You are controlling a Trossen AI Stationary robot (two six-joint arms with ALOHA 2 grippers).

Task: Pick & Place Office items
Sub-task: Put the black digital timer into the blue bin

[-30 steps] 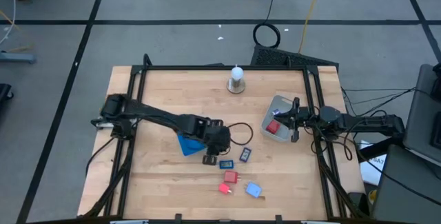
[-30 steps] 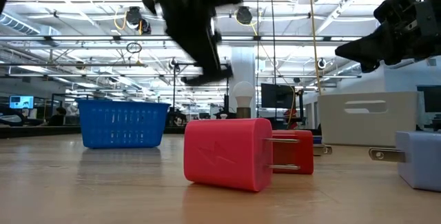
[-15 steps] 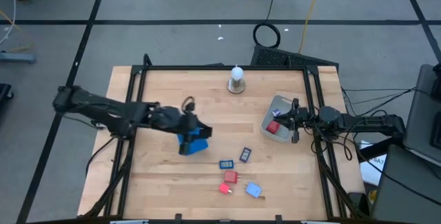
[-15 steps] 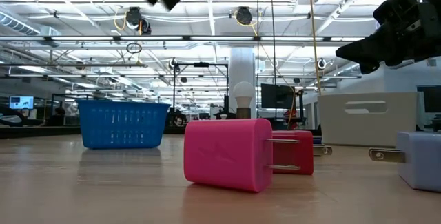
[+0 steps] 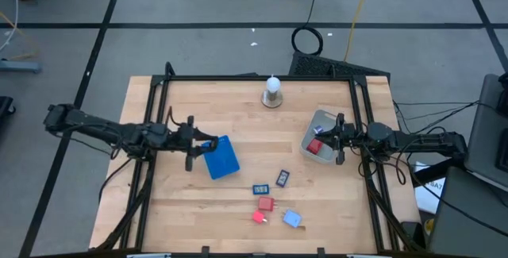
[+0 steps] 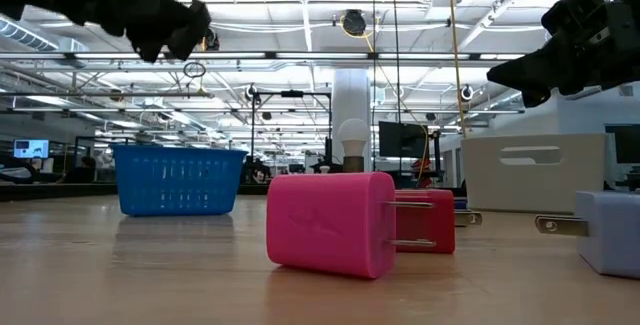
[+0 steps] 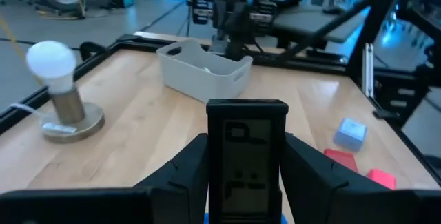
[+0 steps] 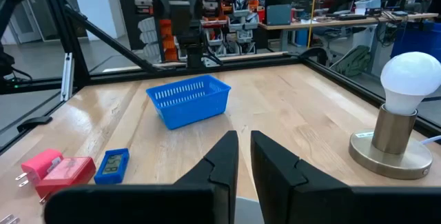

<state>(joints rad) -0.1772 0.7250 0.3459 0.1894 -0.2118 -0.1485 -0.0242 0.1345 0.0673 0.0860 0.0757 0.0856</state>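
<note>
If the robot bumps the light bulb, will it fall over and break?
Probably not easily: the light bulb stands upright on a wide round base, which looks heavy. A hard knock might tip it, and the bulb may be fragile.

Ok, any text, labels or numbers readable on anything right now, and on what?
No word or number is legible.
Dark item held in the left gripper: pale display marks, too blurred to read.
Small blue piece on the table: its screen is too small to read.

High cam looks straight down, low cam skims tabletop — both wrist cams share the bulb lamp (image 7: pixel 58 89).
</note>
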